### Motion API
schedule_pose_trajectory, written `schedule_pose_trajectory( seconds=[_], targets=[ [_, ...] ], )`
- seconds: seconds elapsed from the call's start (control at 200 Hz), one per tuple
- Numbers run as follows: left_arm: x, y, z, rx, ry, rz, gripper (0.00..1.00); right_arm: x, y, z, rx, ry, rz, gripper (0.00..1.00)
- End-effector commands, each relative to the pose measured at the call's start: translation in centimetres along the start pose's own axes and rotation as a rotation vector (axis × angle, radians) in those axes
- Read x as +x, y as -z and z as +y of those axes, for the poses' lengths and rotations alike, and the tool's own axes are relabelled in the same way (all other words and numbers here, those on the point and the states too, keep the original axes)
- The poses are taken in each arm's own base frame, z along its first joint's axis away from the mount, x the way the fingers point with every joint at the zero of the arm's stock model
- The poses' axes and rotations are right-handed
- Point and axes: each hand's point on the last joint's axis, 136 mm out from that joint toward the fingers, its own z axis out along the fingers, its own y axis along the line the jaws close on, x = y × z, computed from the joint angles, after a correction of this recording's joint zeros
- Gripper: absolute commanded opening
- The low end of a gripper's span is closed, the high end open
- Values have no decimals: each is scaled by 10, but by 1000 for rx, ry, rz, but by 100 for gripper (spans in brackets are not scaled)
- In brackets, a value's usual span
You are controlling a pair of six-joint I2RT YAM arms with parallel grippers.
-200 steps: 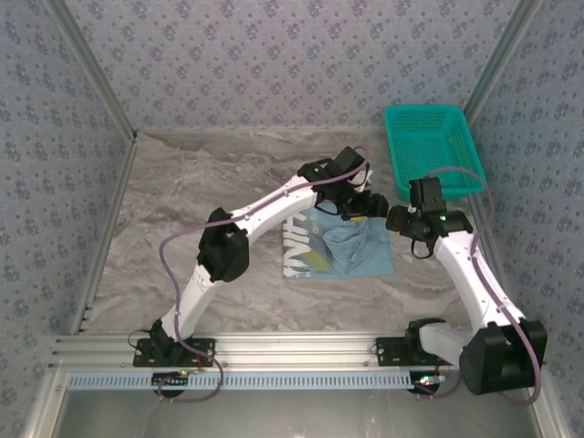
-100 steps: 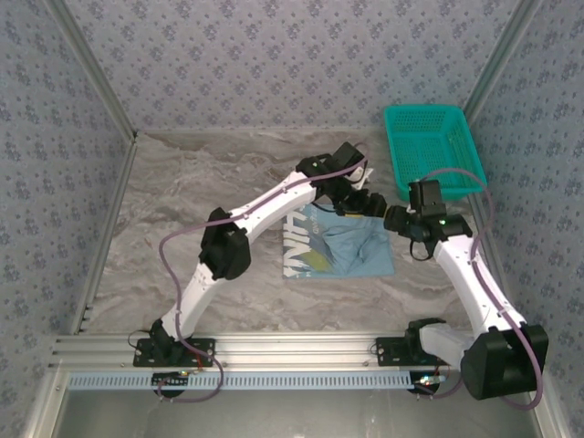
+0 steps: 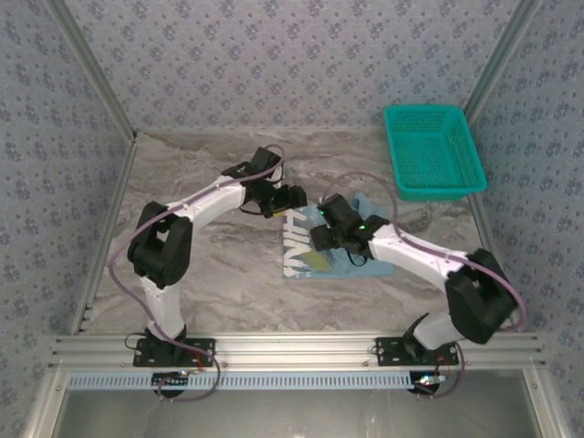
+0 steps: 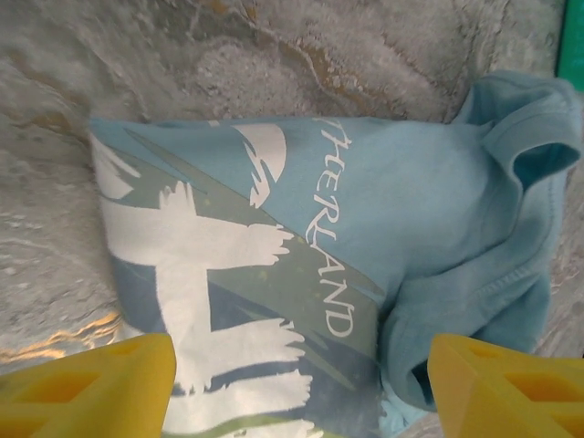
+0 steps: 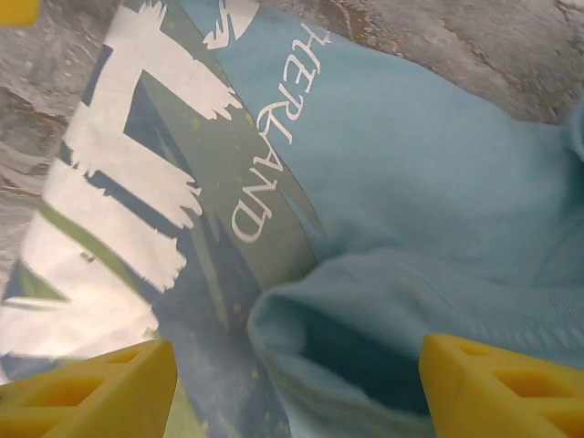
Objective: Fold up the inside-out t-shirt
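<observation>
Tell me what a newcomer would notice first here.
A crumpled light blue t-shirt with bold white lettering lies on the marbled table, its right side bunched. The right gripper hangs right over it and the left gripper sits just beyond its far-left corner, both with jaws open. A teal mesh basket stands at the far right.

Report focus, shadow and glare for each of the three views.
Top external: even soft light, t-shirt and table sharp, faint shadows beneath the arms. Left wrist: print crisp, yellow fingers of the open left pincer blurred, a warm glint on the table at lower left. Right wrist: lettering sharp, right pincer fingers soft, dark shadow inside the shirt's fold.
</observation>
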Motion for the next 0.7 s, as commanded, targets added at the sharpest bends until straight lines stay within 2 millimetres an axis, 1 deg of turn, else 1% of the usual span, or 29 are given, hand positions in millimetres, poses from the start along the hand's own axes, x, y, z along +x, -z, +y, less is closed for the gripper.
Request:
schedule_pose_trajectory(
  seconds=[0.0,0.055,0.125,0.245,0.255,0.345,0.42,0.515,0.585,0.695],
  targets=[
    [-3,-18,-8,63,-1,0,73,-10,-12,-11,133,99,-4,73],
    [-3,-25,-7,70,5,12,72,-2,-17,-16,180,123,53,72],
    [-1,-33,-4,77,12,25,72,6,-19,-29,254,148,103,71],
    [3,-43,3,71,20,39,72,21,-11,-55,332,106,177,66],
    [3,-44,4,70,20,40,72,25,-9,-58,341,103,194,66],
    [7,-48,11,52,23,51,72,40,5,-82,388,33,247,62],
    [11,-51,17,40,23,56,72,53,17,-98,410,-36,276,60],
    [14,-53,22,28,23,62,72,71,30,-119,429,-151,312,59],
    [16,-54,24,22,21,66,72,84,38,-129,419,-247,326,59],
    [16,-53,25,16,14,68,72,102,45,-138,375,-374,337,61]
  ],
)
